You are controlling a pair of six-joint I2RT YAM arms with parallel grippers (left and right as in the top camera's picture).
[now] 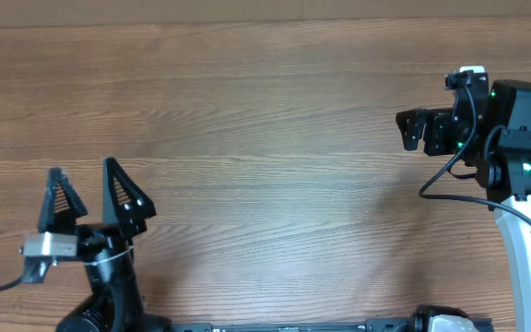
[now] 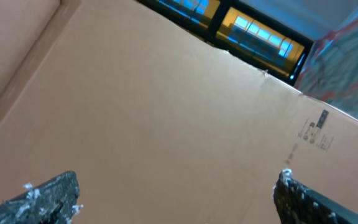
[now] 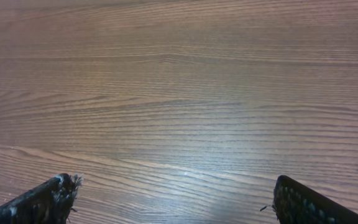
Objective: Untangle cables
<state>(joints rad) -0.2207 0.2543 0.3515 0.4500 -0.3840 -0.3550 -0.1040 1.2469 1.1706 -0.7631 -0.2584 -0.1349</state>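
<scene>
Overhead shows my left gripper (image 1: 82,169) and my right gripper (image 1: 404,130) both spread wide above the wooden table (image 1: 265,120).

Brown wood-grain counter (image 1: 275,138), its grain running from 9 to 3 o'clock. In the left wrist view a tan cardboard panel (image 2: 154,118) fills most, with blue-lit windows (image 2: 257,31) at 1 o'clock.
</scene>
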